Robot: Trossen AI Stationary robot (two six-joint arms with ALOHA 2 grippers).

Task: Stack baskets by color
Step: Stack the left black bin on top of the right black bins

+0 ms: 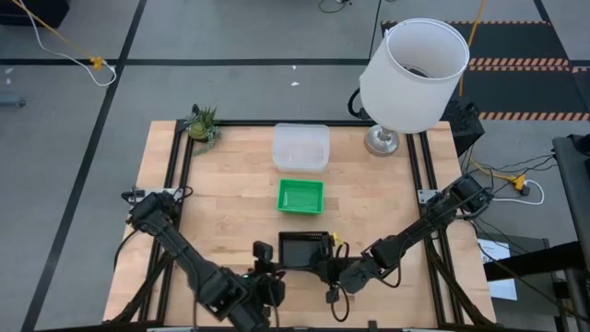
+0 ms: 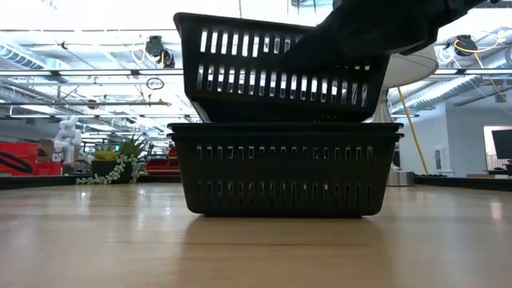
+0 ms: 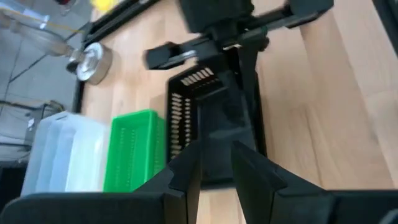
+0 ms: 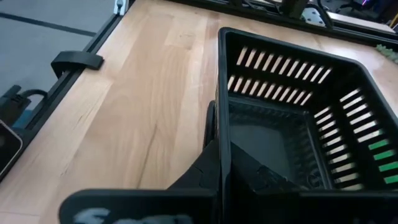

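Tilted black basket [image 2: 280, 68] bottom centre, pinched by right gripper [image 4: 219, 163]; could jam crooked on black stack [image 2: 284, 172].

the upper black perforated plastic basket [image 2: 280, 68] shows rows of bright vertical slots in its dark walls, and the lower black plastic basket [image 2: 284, 172] beneath it carries two bands of smaller slots. the bright green plastic basket [image 1: 300, 195] is solid green with fine perforations along its sides. the clear translucent plastic basket [image 1: 300, 147] looks milky white. the light wooden surface [image 1: 230, 203] is pale tan with plank seams and faint grain, framed in black rails. the big lampshade [image 1: 413, 65] is white on a silver metal base [image 1: 382, 141]. the small potted plant [image 1: 202, 124] is green. both arms and each end effector are dark.
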